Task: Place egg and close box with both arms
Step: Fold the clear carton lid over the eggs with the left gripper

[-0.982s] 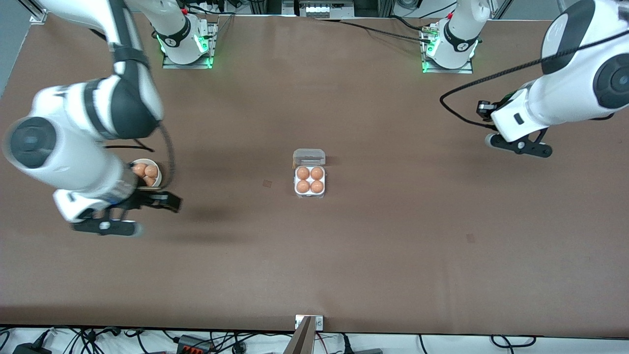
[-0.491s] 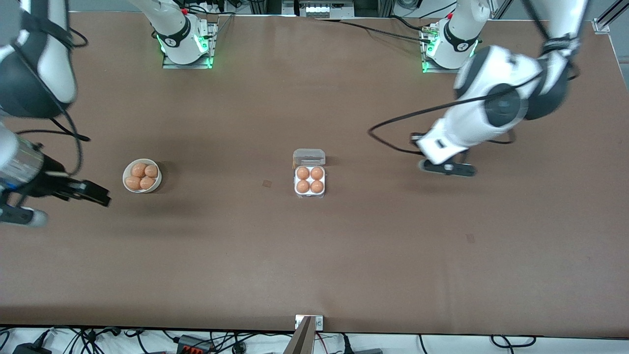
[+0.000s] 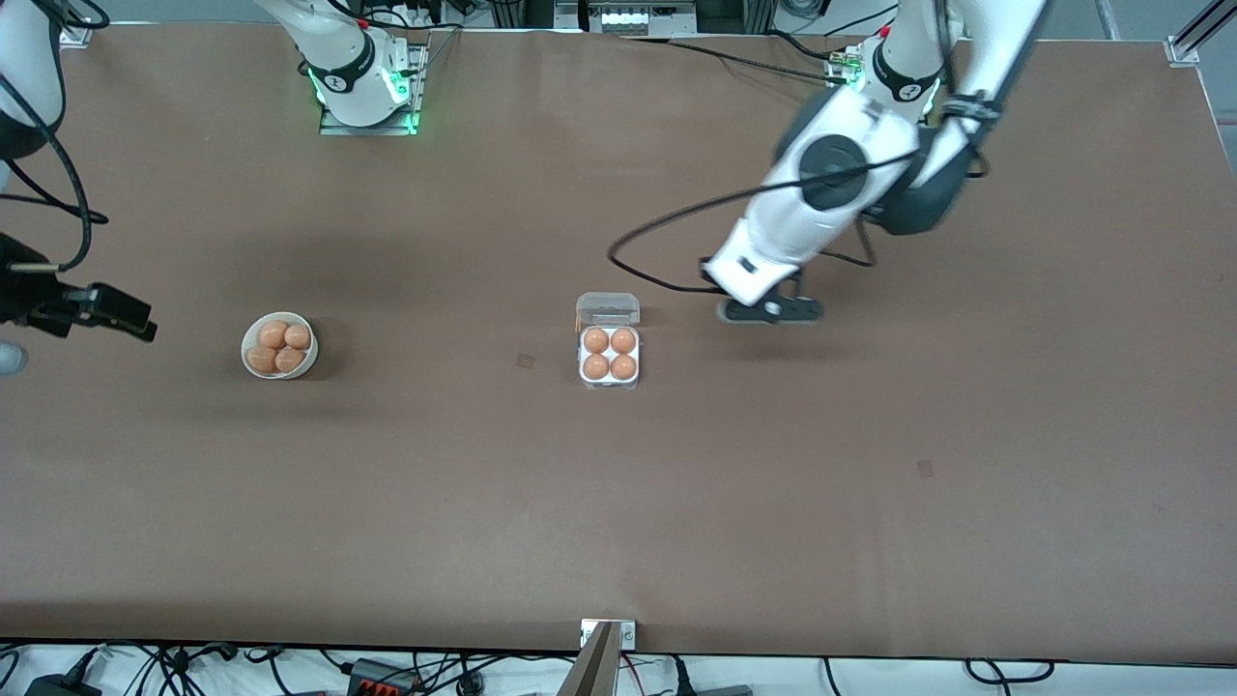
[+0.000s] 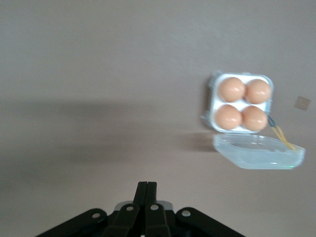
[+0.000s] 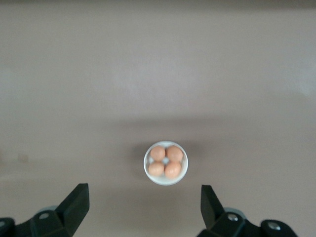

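Note:
The box (image 3: 609,372) stands mid-table with its clear lid (image 3: 607,309) hinged open, farther from the front camera than the tray. Each of its four cells holds a tan-orange egg (image 3: 596,340). The left wrist view shows the tray (image 4: 213,101), the eggs (image 4: 232,90) and the lid (image 4: 259,152). My left gripper (image 3: 770,309) is shut and empty (image 4: 147,190), well above the table beside the box toward the left arm's end. My right gripper (image 3: 68,319) is open wide and empty (image 5: 144,197), at the right arm's end of the table, past the bowl.
A round white bowl (image 3: 253,340) with several more eggs stands toward the right arm's end, also in the right wrist view (image 5: 166,181). The arm bases (image 3: 367,92) (image 3: 884,97) stand at the table's back edge. A metal bracket (image 3: 607,633) sits at the front edge.
My left arm has swung in from its end of the table to just beside the box. My right arm has drawn away from the bowl toward the table's edge.

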Motion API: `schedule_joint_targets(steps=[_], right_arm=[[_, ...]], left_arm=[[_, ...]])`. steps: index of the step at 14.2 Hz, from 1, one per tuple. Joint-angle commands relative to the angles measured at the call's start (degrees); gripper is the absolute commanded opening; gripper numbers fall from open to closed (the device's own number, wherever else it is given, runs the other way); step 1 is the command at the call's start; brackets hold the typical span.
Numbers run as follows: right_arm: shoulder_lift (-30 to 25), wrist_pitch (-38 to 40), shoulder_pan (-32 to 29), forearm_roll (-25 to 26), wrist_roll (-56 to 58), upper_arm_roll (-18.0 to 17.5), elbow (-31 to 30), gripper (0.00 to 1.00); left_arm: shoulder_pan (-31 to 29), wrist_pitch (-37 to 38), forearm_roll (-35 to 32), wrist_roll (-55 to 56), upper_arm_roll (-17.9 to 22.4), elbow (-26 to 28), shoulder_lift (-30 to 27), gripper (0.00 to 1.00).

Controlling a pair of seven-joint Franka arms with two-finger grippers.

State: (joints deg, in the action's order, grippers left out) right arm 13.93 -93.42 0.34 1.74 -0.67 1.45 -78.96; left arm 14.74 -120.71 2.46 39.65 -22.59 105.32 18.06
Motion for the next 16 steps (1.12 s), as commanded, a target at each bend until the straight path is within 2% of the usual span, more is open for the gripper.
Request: schedule_joint_targets(steps=[1, 2, 5, 9, 12, 16], right_arm=[[-6.97, -2.37, -0.95, 1.07, 1.37, -1.01, -10.04, 1.00], [-9.25, -4.39, -0.95, 1.07, 1.64, -1.01, -13.82, 1.00], [-14.09, -8.09, -0.95, 0.98, 1.38, -1.01, -21.83, 1.00], [-14.55, -6.61, -0.95, 0.72, 1.55, -1.01, -21.07, 1.00], [-14.02, -6.87, -0.95, 0.19, 0.76, -1.01, -19.92, 1.00], [-13.93, -6.78, -0.95, 0.19, 1.11, -1.01, -18.78, 1.00]], left_arm=[[4.67, -2.33, -9.09, 8.84, 0.09, -0.29, 3.46, 0.01], [5.64, -3.03, -12.10, 12.52, 0.09, -0.73, 5.04, 0.01], [9.07, -9.52, -12.83, 19.83, 0.17, -1.26, 8.30, 0.01], [13.11, -13.58, -13.79, 25.56, 0.70, -4.15, 12.61, 0.01], [13.91, -13.58, -20.89, 30.91, 0.53, -8.71, 16.82, 0.01], [13.48, -13.50, -23.55, 32.07, 0.70, -10.75, 17.80, 0.01]])
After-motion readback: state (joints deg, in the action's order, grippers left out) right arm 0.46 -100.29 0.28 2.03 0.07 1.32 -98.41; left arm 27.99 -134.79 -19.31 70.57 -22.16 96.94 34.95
